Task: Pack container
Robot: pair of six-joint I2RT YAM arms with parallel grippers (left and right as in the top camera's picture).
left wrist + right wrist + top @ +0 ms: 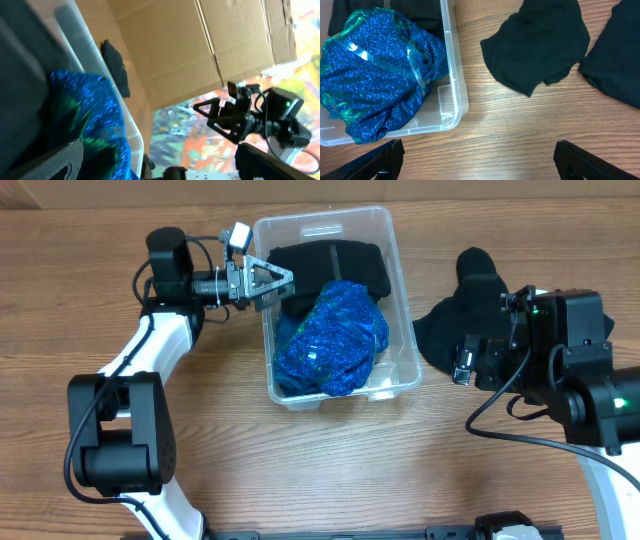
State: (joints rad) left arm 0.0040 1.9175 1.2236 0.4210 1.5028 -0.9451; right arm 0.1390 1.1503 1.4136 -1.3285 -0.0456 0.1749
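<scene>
A clear container [405, 330] on the desk [300, 470] holds a sparkly blue garment [335, 335] over black clothing [330, 260]; the left tool [283, 283] and right tool [480, 162] both gape wide, empty.

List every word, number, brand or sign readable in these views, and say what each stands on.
None of the three views shows any readable text.
Clear rectangular plastic container: the pale rectangular patch on its base shows no legible print.
Brown cardboard sheets in the left wrist view: no print visible.
</scene>
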